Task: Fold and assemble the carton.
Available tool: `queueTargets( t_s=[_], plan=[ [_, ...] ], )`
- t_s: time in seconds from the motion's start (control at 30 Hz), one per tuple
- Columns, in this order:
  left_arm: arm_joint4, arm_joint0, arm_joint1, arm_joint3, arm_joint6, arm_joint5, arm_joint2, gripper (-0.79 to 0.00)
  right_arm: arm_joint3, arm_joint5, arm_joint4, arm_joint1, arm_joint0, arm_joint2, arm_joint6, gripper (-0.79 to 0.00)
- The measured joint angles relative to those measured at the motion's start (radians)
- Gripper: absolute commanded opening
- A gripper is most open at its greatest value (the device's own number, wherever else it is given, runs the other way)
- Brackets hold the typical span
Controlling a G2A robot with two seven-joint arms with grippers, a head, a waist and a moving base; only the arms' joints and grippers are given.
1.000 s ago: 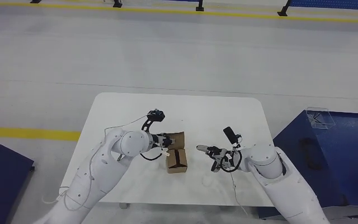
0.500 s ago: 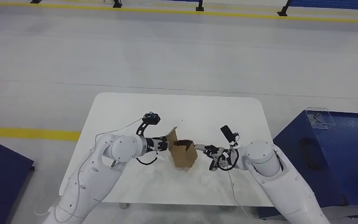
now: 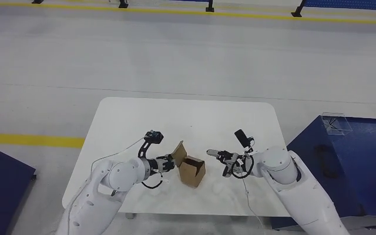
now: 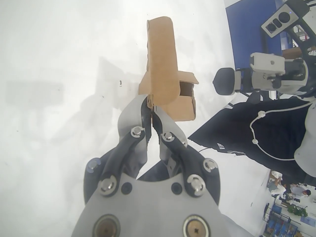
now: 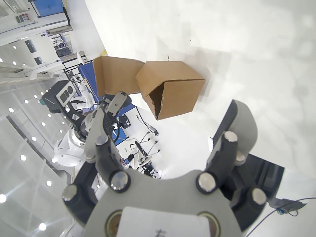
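A small brown carton (image 3: 192, 171) sits tilted near the middle of the white table (image 3: 235, 120), with one long flap (image 3: 178, 153) standing up from it. My left gripper (image 3: 168, 163) is shut on the edge of that flap (image 4: 161, 60), the pinch point (image 4: 150, 104) being just beside the carton body (image 4: 184, 104). An end of the carton (image 5: 170, 87) gapes open along a slanted seam. To the carton's right, my right gripper (image 3: 218, 161) is open and apart from it, its fingers (image 5: 118, 102) spread wide in front of the carton.
A blue bin (image 3: 338, 158) stands off the table's right side with a clear container (image 3: 336, 122) on top. The table's front edge (image 3: 176, 212) runs close below the carton. Bare tabletop lies behind and to both sides.
The left gripper has drawn back towards the table's front, pulling the carton by its flap and tilting it. The right gripper has barely moved and stands apart from the carton.
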Motion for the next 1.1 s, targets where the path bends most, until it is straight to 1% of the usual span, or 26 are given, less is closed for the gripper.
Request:
queueTargets(
  t_s=[0.03,0.07,0.1,0.13,0.3,0.43,0.63,0.73,0.8,0.87,0.97,1.1],
  plan=[
    [0.004,0.006,0.001,-0.012,-0.009,0.0,0.003,-0.446,0.003,0.001,0.0,0.0,0.002,-0.001,0.001,0.0],
    [0.015,0.009,0.002,-0.022,-0.014,0.002,0.008,-0.437,0.005,0.003,-0.002,0.001,0.003,-0.001,0.002,0.0],
    [0.029,0.012,0.002,-0.031,-0.019,0.003,0.015,-0.394,0.008,0.004,-0.004,0.001,0.005,-0.002,0.003,0.0],
    [0.044,0.014,0.002,-0.041,-0.026,0.008,0.026,0.0,0.011,0.005,-0.007,0.001,0.007,-0.003,0.006,0.0],
    [0.084,0.0,-0.004,-0.063,-0.062,0.028,0.077,0.0,0.025,0.009,-0.034,0.007,0.013,-0.002,0.027,0.0],
    [0.094,-0.012,-0.009,-0.078,-0.066,0.044,0.102,0.0,0.028,0.002,-0.123,0.024,0.005,-0.003,0.081,0.0],
    [0.12,-0.003,-0.008,-0.134,-0.077,0.061,0.113,0.0,0.035,-0.04,-0.231,0.047,-0.02,-0.008,0.185,0.0],
    [0.119,0.009,-0.007,-0.169,-0.087,0.062,0.114,0.0,0.033,-0.075,-0.266,0.056,-0.038,-0.016,0.241,0.0],
    [0.121,0.012,-0.006,-0.176,-0.094,0.064,0.114,0.0,0.034,-0.086,-0.267,0.059,-0.045,-0.017,0.257,0.0],
    [0.13,0.005,-0.007,-0.163,-0.092,0.086,0.112,0.0,0.037,-0.091,-0.266,0.059,-0.05,-0.021,0.255,0.0],
    [0.139,-0.019,-0.012,-0.117,-0.088,0.128,0.111,0.0,0.037,-0.094,-0.263,0.057,-0.053,-0.031,0.246,0.0],
    [0.119,-0.056,-0.02,-0.048,-0.075,0.133,0.114,0.0,0.038,-0.097,-0.253,0.052,-0.052,-0.048,0.226,0.0]
  ],
)
